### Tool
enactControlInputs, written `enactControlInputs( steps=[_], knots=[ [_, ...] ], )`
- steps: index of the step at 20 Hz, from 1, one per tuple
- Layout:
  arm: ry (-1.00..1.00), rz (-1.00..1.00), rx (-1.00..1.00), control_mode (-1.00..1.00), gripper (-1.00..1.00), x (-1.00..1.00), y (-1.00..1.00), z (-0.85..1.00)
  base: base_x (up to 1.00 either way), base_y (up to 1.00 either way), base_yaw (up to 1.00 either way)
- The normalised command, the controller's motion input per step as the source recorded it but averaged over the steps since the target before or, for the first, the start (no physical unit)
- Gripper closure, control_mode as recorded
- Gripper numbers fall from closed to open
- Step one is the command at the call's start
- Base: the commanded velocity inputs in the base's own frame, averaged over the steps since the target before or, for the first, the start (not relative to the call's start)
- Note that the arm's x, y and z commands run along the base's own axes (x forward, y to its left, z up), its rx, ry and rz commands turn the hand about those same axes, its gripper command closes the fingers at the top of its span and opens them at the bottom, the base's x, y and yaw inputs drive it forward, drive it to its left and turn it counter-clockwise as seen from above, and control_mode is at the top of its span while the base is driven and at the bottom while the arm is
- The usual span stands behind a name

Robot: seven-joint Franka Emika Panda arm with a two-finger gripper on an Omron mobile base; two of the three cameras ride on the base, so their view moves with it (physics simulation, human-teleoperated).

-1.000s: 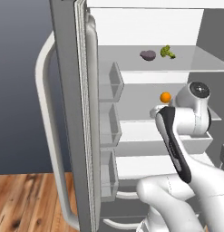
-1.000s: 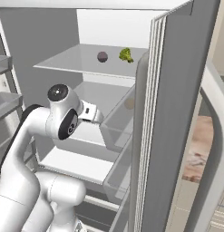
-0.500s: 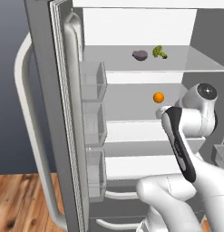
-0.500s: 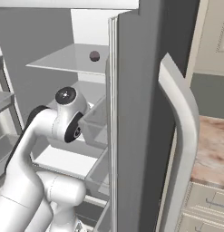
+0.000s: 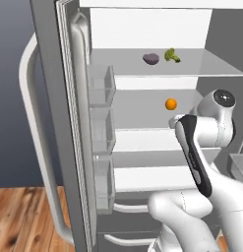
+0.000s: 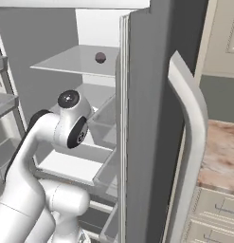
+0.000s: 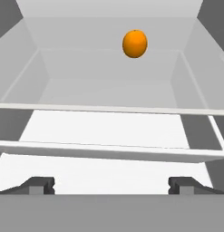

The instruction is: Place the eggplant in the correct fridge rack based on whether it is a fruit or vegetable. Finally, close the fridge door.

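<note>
Eggplant [image 5: 151, 59]: on the top fridge rack [image 5: 206, 66], beside the broccoli [image 5: 171, 55].
Fingers [image 7: 111, 185]: spread wide, holding nothing.
Door [image 5: 69, 128]: open.
Risk: arm inside the fridge; the closing door could strike it.

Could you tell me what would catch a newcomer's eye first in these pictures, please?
The orange stands out most, a bright ball on the fridge's second shelf, straight ahead of the open, empty end effector. Above it, on the fridge rack, the dark purple eggplant lies just left of a green broccoli floret. The open fridge door with its clear bins looms at the left of the left base view.
</note>
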Motion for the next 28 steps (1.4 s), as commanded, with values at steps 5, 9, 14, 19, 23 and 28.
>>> enactControlInputs(
  steps=[5,9,14,19,23,28],
  knots=[
    [0.0,0.0,0.0,1.0,-1.0,0.0,0.0,0.0,-0.49,0.09,0.0],
    [0.0,0.0,0.0,1.0,-1.0,0.0,0.0,0.0,-0.34,0.34,0.0],
    [0.0,0.0,0.0,1.0,-1.0,0.0,0.0,0.0,-0.42,0.17,-0.01],
    [0.0,0.0,0.0,1.0,-1.0,0.0,0.0,0.0,-0.48,0.1,0.0],
    [0.0,0.0,0.0,1.0,-1.0,0.0,0.0,0.0,-0.41,0.29,-0.01],
    [0.0,0.0,0.0,1.0,-1.0,0.0,0.0,0.0,-0.24,0.43,-0.07]
  ],
)
